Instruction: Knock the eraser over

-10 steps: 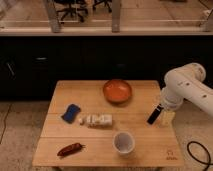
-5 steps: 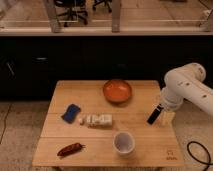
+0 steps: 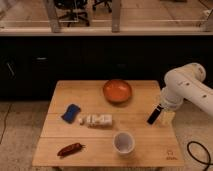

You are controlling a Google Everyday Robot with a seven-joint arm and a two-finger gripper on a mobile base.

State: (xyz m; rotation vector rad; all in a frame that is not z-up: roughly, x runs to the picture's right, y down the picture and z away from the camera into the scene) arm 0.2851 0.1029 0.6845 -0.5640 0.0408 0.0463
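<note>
One white robot arm [image 3: 186, 91] reaches over the light wooden table [image 3: 142, 102] at its 3 o'clock edge, its dark end effector [image 3: 154, 114] angled downward; whether it is spread or pressed together cannot be told. The blue block-shaped eraser [image 3: 71, 112] sits at 9 o'clock, well apart from it, near a white bottle lying on its side. A round orange bowl [image 3: 117, 90] lies at 12 o'clock, a white cup [image 3: 123, 142] at 5.

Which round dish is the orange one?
The bowl at the back of the table; the cup near the front is white. The gripper hangs by the table's right edge.
</note>
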